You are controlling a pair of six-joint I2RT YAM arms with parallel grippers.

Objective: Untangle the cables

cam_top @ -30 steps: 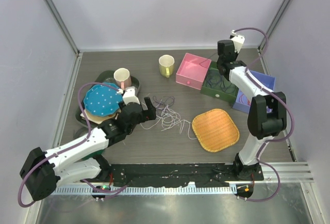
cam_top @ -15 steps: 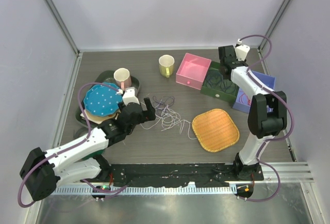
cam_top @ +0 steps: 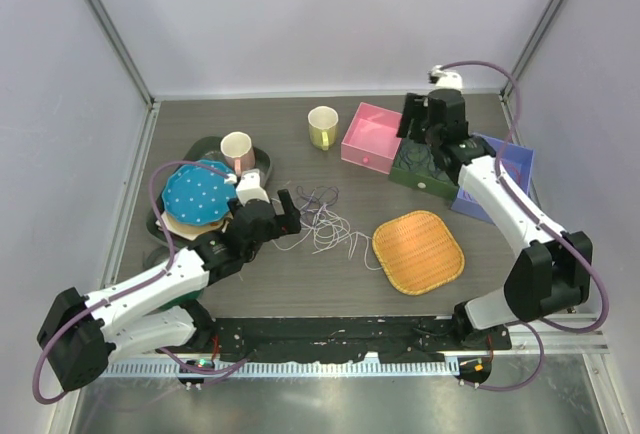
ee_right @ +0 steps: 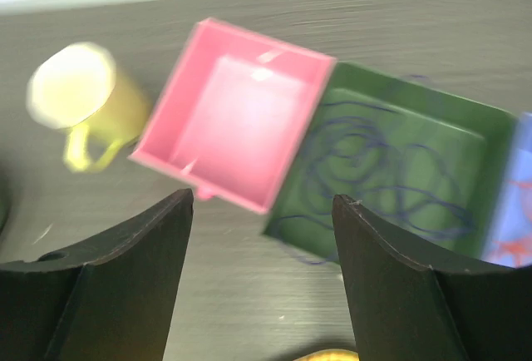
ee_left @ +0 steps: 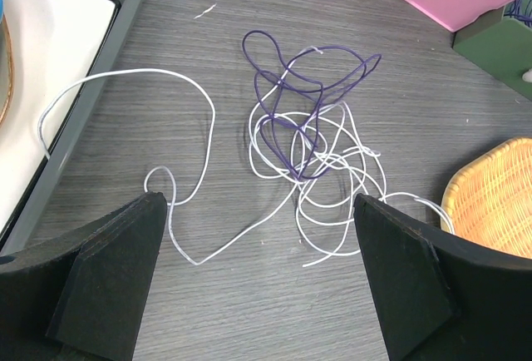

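A tangle of thin white and purple cables lies on the table's middle; in the left wrist view the purple cable loops through the white cable. My left gripper hovers just left of the tangle, open and empty. A dark blue cable lies coiled in the green box. My right gripper hangs above the pink and green boxes, open, nothing between its fingers. Reddish strands show in the blue box at the frame's edge.
Pink box, green box and blue box stand at the back right. A yellow mug, a beige cup, a blue dotted plate on a dark tray and a woven orange tray surround the tangle.
My right gripper has opened and swung left from the back right corner to above the pink and green boxes. The left arm and the tangle have not moved.
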